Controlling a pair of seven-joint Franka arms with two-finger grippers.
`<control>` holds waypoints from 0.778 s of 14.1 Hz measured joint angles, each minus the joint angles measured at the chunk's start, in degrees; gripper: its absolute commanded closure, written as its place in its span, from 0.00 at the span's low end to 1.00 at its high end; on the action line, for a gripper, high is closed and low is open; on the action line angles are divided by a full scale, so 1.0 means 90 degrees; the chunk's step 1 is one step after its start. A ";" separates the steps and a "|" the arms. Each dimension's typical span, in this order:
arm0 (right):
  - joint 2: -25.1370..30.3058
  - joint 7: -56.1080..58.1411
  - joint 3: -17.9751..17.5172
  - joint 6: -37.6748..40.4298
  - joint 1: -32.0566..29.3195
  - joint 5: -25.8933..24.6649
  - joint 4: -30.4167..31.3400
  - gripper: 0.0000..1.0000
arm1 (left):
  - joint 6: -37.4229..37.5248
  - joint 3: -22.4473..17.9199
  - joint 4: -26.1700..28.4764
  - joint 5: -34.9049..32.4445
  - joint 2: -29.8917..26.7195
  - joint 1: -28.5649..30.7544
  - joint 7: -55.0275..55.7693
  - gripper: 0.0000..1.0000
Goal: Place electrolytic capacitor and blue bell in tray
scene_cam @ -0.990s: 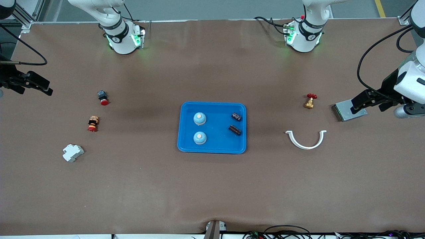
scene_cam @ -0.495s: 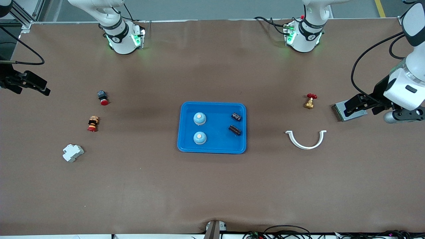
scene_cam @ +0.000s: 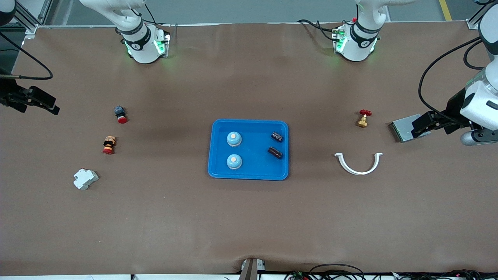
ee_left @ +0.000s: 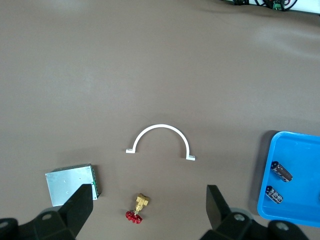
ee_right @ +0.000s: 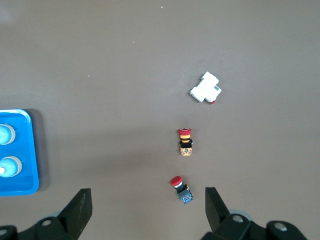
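Note:
The blue tray (scene_cam: 249, 121) lies mid-table and also shows in the left wrist view (ee_left: 292, 150) and the right wrist view (ee_right: 22, 189). In it stand two blue bells (scene_cam: 234, 139) (scene_cam: 234, 161) and lie two dark electrolytic capacitors (scene_cam: 277, 136) (scene_cam: 275, 152). The capacitors (ee_left: 281, 171) show in the left wrist view, the bells (ee_right: 6, 134) in the right. My left gripper (scene_cam: 430, 125) (ee_left: 148, 199) hangs open and empty, high over the grey module. My right gripper (scene_cam: 37, 107) (ee_right: 146, 200) hangs open and empty, high at the right arm's end of the table.
At the left arm's end lie a grey module (scene_cam: 404, 129), a brass valve with a red handle (scene_cam: 363, 118) and a white half-ring (scene_cam: 358, 163). At the right arm's end lie a red push button (scene_cam: 120, 114), a red-yellow button (scene_cam: 109, 145) and a white breaker (scene_cam: 85, 179).
Both arms have shifted slightly at their ends of the table, and both grippers stay open. Nothing on the table has moved.

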State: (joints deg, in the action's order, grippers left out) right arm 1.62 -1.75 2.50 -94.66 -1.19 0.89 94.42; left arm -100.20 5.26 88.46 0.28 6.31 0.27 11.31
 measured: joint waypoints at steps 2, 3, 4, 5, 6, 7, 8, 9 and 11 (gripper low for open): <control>-0.0055 0.0000 0.0002 -0.0047 -0.0003 0.0000 0.0000 0.00 | 0.0006 0.0000 0.0000 0.0000 0.0000 -0.0009 0.0000 0.00; -0.0070 0.0000 0.0003 -0.0057 -0.0004 0.0000 0.0000 0.00 | 0.0010 0.0000 0.0000 0.0000 0.0000 -0.0009 -0.0003 0.00; -0.0073 0.0000 0.0003 -0.0064 -0.0004 0.0000 0.0000 0.00 | 0.0015 0.0000 0.0000 0.0000 0.0000 -0.0009 -0.0004 0.00; -0.0073 0.0000 0.0003 -0.0066 -0.0004 0.0000 -0.0002 0.00 | 0.0018 0.0000 0.0000 0.0000 -0.0002 -0.0011 -0.0004 0.00; -0.0073 0.0000 0.0003 -0.0067 -0.0004 0.0000 -0.0005 0.00 | 0.0018 0.0000 -0.0001 0.0000 -0.0013 -0.0016 -0.0004 0.00; -0.0073 0.0000 0.0003 -0.0067 -0.0004 0.0000 -0.0007 0.00 | 0.0021 0.0000 -0.0001 0.0000 -0.0035 -0.0021 -0.0004 0.00; -0.0073 0.0000 0.0003 -0.0067 -0.0004 0.0000 -0.0008 0.00 | 0.0036 0.0000 0.0004 0.0000 -0.0065 -0.0024 -0.0004 0.00; -0.0073 0.0000 0.0003 -0.0067 -0.0005 0.0000 -0.0009 0.00 | 0.0060 -0.0001 0.0021 0.0000 -0.0111 -0.0020 -0.0004 0.00; -0.0073 0.0000 0.0003 -0.0067 -0.0005 0.0000 -0.0018 0.00 | 0.0101 -0.0009 0.0049 0.0000 -0.0185 -0.0010 -0.0004 0.00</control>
State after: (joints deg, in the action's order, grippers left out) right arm 0.96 -1.75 2.53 -95.26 -1.23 0.89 94.26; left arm -99.29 5.19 88.90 0.28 4.65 0.18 11.28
